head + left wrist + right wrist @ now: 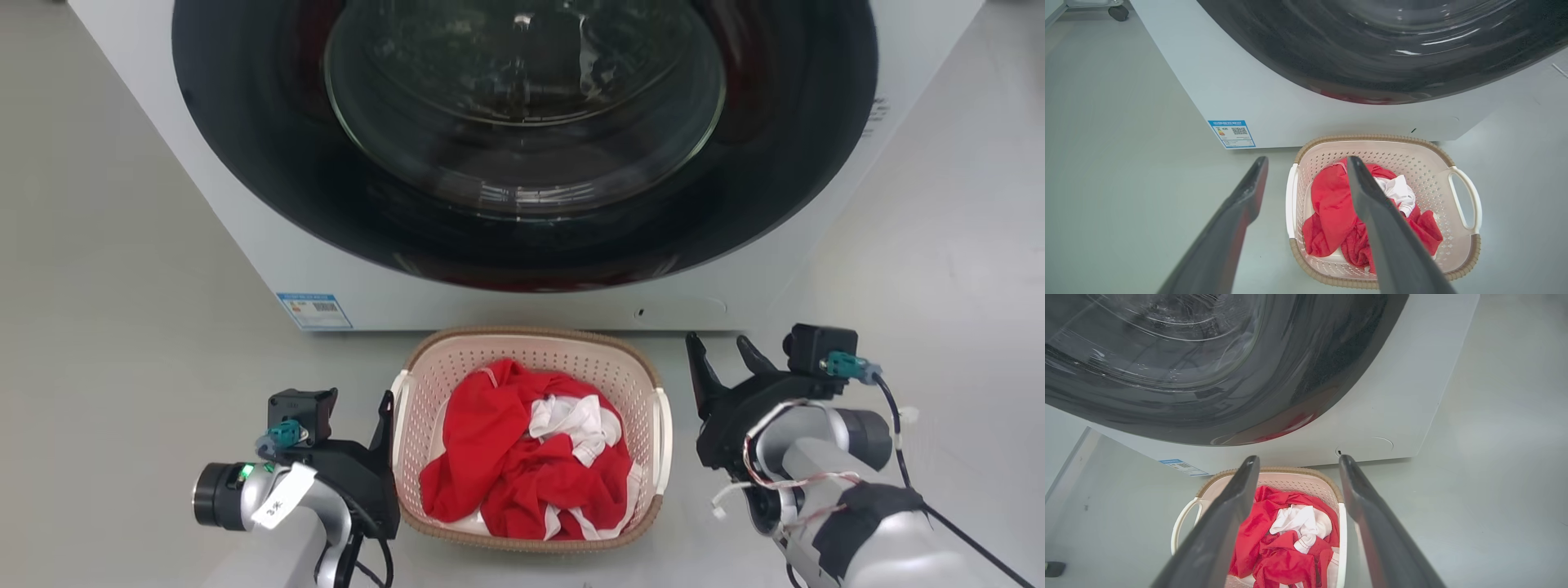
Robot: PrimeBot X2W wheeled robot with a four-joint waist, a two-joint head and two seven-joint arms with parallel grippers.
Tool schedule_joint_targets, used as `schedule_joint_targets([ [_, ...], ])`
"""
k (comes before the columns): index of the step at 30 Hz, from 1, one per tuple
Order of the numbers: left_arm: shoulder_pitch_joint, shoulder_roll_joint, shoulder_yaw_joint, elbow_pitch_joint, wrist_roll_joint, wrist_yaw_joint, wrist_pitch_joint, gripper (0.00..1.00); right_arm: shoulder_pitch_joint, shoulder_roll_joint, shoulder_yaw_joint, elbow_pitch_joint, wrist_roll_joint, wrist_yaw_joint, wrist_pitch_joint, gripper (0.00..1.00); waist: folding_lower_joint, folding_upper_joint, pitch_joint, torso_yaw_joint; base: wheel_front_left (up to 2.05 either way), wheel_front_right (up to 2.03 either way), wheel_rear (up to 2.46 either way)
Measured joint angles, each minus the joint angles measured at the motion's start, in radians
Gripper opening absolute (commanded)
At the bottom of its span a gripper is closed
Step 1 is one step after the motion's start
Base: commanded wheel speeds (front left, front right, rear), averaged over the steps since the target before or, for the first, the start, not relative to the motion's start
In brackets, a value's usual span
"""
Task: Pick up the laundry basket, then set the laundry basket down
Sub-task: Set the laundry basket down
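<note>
We saw the laundry basket (531,333) on the floor (122,327) just before the washing machine (245,204), between both arms. Our left gripper (1306,160) gaped empty beside the left handle (400,416). Our right gripper (718,339) gaped empty, slightly off the right handle (663,433). We judged left nearer.

The cream-pink perforated plastic laundry basket (457,359) looks smooth, edged by a brown ribbed woven-look rim (531,332). Soft, crumpled red and white cloth (490,441) lies in it. The white washing machine (277,253) has a smooth panel and a glossy dark glass door (522,122). The pale grey floor (106,327) is matt.
</note>
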Motion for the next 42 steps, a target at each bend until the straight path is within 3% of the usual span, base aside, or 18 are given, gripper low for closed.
schedule_joint_targets([
  [12,0.202,0.053,0.096,-0.254,0.089,0.040,0.000,1.00,0.230,-0.072,-0.129,-0.251,-0.146,-0.033,0.000,1.00,0.0001,0.0000,-0.117,-0.013,0.00,0.00,0.00],
  [24,0.434,0.084,0.182,-0.505,0.204,0.049,0.000,1.00,0.507,-0.124,-0.282,-0.555,-0.314,-0.051,0.000,1.00,0.0001,0.0000,-0.225,-0.018,0.00,0.00,0.00],
  [32,0.572,0.068,0.319,-0.623,0.308,0.049,0.000,1.00,0.672,-0.121,-0.441,-0.712,-0.454,-0.053,0.000,1.00,0.0000,0.0000,-0.271,-0.016,0.00,0.00,0.00],
  [42,0.667,0.039,0.415,-0.744,0.405,0.049,0.000,1.00,0.800,-0.074,-0.566,-0.860,-0.603,-0.053,0.000,1.00,0.0002,0.0001,-0.280,-0.014,0.00,0.00,0.00],
])
